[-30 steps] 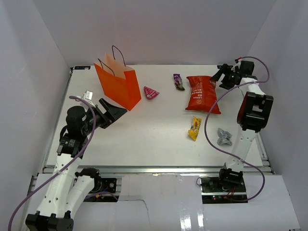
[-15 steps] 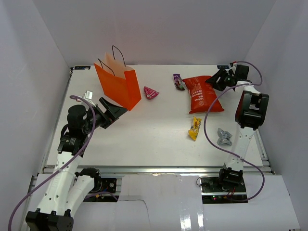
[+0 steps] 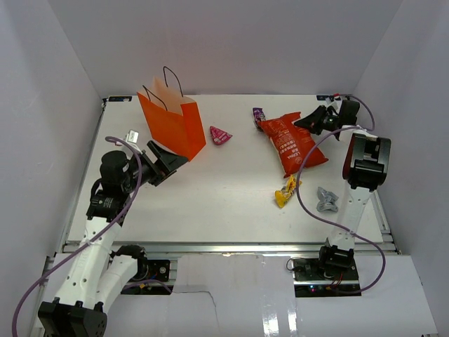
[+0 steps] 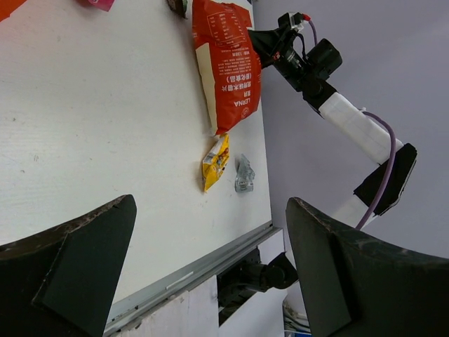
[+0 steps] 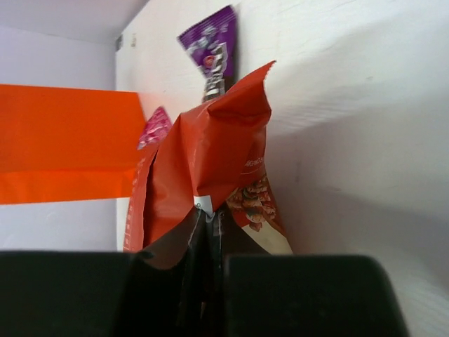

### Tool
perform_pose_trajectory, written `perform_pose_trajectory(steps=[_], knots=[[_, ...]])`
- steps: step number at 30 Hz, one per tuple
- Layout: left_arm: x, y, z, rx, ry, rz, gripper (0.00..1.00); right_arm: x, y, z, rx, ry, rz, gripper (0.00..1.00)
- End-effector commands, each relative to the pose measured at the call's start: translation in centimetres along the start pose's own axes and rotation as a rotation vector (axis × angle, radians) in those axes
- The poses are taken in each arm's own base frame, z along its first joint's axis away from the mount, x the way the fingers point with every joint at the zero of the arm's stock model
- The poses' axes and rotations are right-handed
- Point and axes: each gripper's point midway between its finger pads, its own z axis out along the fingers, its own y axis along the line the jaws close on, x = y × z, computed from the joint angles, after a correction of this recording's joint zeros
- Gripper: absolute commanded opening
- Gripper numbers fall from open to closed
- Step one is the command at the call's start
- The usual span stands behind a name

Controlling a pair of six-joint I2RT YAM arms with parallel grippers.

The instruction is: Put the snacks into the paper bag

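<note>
My right gripper point(image 3: 304, 121) point(image 5: 214, 235) is shut on the far right corner of the large red crisp bag point(image 3: 292, 140) point(image 5: 210, 151), which is crumpled and tilted up at that end. The upright orange paper bag point(image 3: 172, 119) point(image 5: 63, 140) stands at the back left. Beside its near right corner hovers my left gripper point(image 3: 163, 161) point(image 4: 210, 242), open and holding nothing. A pink sweet point(image 3: 220, 135) lies right of the paper bag, and a purple one point(image 3: 259, 112) point(image 5: 210, 38) sits by the crisp bag's far end. A yellow sweet point(image 3: 284, 191) point(image 4: 215, 161) and a silver-grey one point(image 3: 326, 199) point(image 4: 243, 175) lie nearer.
White walls enclose the table on the left, back and right. The right arm's purple cable point(image 3: 302, 175) loops down over the table by the yellow sweet. A metal rail point(image 3: 224, 246) runs along the table's near edge.
My right gripper moved left onto the crisp bag's far corner and shut on it. The bag has been dragged, turned and crumpled. The left arm has barely shifted.
</note>
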Motion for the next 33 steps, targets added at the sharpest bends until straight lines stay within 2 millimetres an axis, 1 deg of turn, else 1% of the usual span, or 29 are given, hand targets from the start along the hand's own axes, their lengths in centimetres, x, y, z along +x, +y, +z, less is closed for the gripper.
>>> perform_pose_trajectory(steps=[1, 2, 3, 4, 5, 6, 7, 8, 9, 10, 11, 12, 13, 15, 16, 17, 18, 19, 20, 21, 22, 23, 24, 25, 27, 28, 30, 33], knots=[[0.4, -0.7, 0.5, 0.057, 0.029, 0.01, 0.98, -0.7, 8.2, -2.5, -0.222, 0.001, -0.121, 0.08], [0.5, -0.8, 0.7, 0.063, 0.034, 0.009, 0.98, -0.6, 9.9, -3.2, -0.255, -0.002, -0.145, 0.08], [0.5, -1.0, 0.9, 0.079, 0.031, 0.012, 0.98, 0.6, 10.3, -3.6, -0.283, 0.024, -0.137, 0.08], [0.6, -0.9, 1.1, 0.082, 0.032, 0.011, 0.98, 0.7, 11.6, -3.8, -0.325, 0.013, -0.196, 0.08], [0.8, -1.0, 1.3, 0.091, 0.037, 0.013, 0.98, 1.0, 13.5, -4.8, -0.363, 0.018, -0.204, 0.08], [0.6, -1.4, 1.5, 0.112, 0.028, 0.023, 0.98, 1.7, 14.0, -5.0, -0.379, 0.023, -0.211, 0.08], [0.7, -1.3, 1.9, 0.115, 0.034, 0.02, 0.98, 2.1, 14.9, -5.2, -0.397, 0.026, -0.233, 0.08], [1.1, -1.5, 2.2, 0.124, 0.045, 0.024, 0.98, 2.3, 16.5, -5.7, -0.423, 0.029, -0.272, 0.08], [1.1, -1.7, 2.5, 0.132, 0.046, 0.031, 0.98, 2.6, 17.2, -5.9, -0.436, 0.034, -0.291, 0.08], [1.3, -2.0, 3.2, 0.15, 0.053, 0.051, 0.98, 3.2, 18.6, -6.2, -0.456, 0.042, -0.32, 0.08], [1.4, -2.4, 3.5, 0.167, 0.057, 0.066, 0.98, 3.7, 19.2, -6.4, -0.469, 0.053, -0.335, 0.08], [1.4, -2.9, 3.9, 0.187, 0.054, 0.087, 0.98, 4.6, 19.8, -6.2, -0.481, 0.069, -0.346, 0.08], [1.7, -3.4, 4.7, 0.209, 0.064, 0.117, 0.98, 5.1, 21.0, -6.7, -0.498, 0.074, -0.377, 0.08], [1.5, -4.7, 5.4, 0.252, 0.06, 0.166, 0.98, 6.7, 22.4, -6.7, -0.529, 0.105, -0.429, 0.08], [2.3, -4.9, 6.2, 0.263, 0.091, 0.199, 0.98, 7.6, 23.3, -7.2, -0.546, 0.117, -0.462, 0.08], [2.1, -6.0, 6.5, 0.289, 0.089, 0.232, 0.98, 8.4, 23.6, -7.2, -0.547, 0.139, -0.459, 0.08], [2.1, -6.4, 6.9, 0.301, 0.094, 0.26, 0.98, 9.4, 24.2, -7.0, -0.568, 0.153, -0.52, 0.08], [2.6, -7.0, 7.3, 0.316, 0.108, 0.288, 0.98, 9.9, 24.9, -7.6, -0.578, 0.156, -0.556, 0.08], [2.8, -6.8, 8.0, 0.317, 0.119, 0.335, 0.98, 11.4, 25.2, -7.4, -0.581, 0.205, -0.537, 0.08], [2.5, -7.8, 8.1, 0.338, 0.108, 0.367, 0.98, 12.4, 25.7, -7.2, -0.602, 0.21, -0.619, 0.08], [2.7, -8.1, 8.2, 0.349, 0.11, 0.392, 0.98, 12.9, 26.3, -7.5, -0.608, 0.212, -0.653, 0.08], [2.5, -8.1, 8.6, 0.349, 0.101, 0.434, 0.98, 13.4, 26.7, -7.7, -0.612, 0.22, -0.675, 0.08], [2.3, -8.5, 8.5, 0.358, 0.09, 0.46, 0.98, 14.5, 26.8, -7.7, -0.611, 0.254, -0.658, 0.08], [2.2, -8.5, 8.6, 0.359, 0.084, 0.477, 0.98, 14.9, 27.3, -8.1, -0.629, 0.246, -0.721, 0.08], [1.9, -8.4, 9.0, 0.359, 0.077, 0.524, 0.98, 16.3, 27.7, -8.3, -0.648, 0.27, -0.742, 0.08], [1.9, -8.7, 9.0, 0.368, 0.077, 0.537, 0.98, 16.9, 28.1, -8.7, -0.656, 0.278, -0.764, 0.08], [2.2, -8.4, 9.7, 0.369, 0.1, 0.557, 0.98, 18.1, 28.9, -9.1, -0.677, 0.295, -0.79, 0.08], [2.5, -8.8, 10.3, 0.384, 0.123, 0.575, 0.98, 19.7, 29.6, -9.4, -0.7, 0.327, -0.8, 0.08]])
